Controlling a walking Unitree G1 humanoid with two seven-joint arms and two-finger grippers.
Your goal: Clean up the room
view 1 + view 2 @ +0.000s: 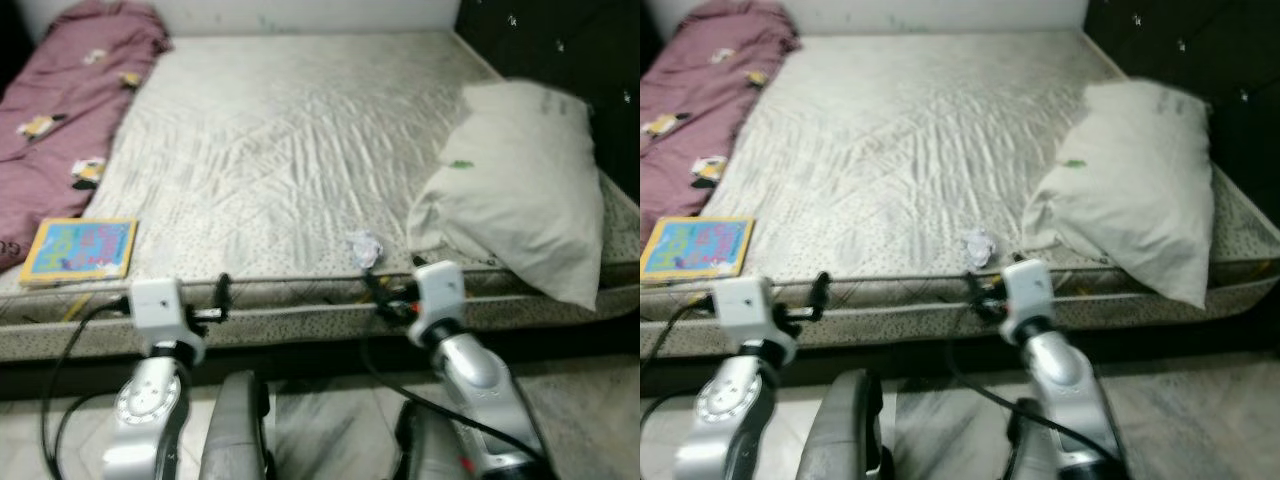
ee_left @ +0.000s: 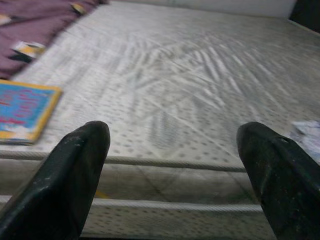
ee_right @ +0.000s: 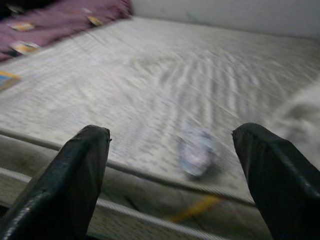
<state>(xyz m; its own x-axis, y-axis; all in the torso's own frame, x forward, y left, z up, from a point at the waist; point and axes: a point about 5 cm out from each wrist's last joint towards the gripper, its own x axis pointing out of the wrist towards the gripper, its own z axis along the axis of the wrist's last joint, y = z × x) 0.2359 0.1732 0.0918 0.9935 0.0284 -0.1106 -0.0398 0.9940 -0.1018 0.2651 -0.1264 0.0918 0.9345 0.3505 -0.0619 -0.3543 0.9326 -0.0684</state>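
Note:
A small crumpled wrapper (image 1: 365, 246) lies near the front edge of the bare mattress (image 1: 300, 140). My right gripper (image 1: 378, 292) hovers at the mattress edge just short of the wrapper (image 3: 197, 152), which sits between its open fingers in the right wrist view. A colourful picture book (image 1: 80, 250) lies flat at the front left corner of the bed. My left gripper (image 1: 222, 296) is at the mattress edge to the right of the book (image 2: 22, 110), open and holding nothing.
A large white pillow (image 1: 520, 190) leans at the bed's right side against a dark headboard (image 1: 580, 50). A purple patterned blanket (image 1: 70, 110) is bunched along the left side. Light floor (image 1: 330, 420) runs below the bed frame.

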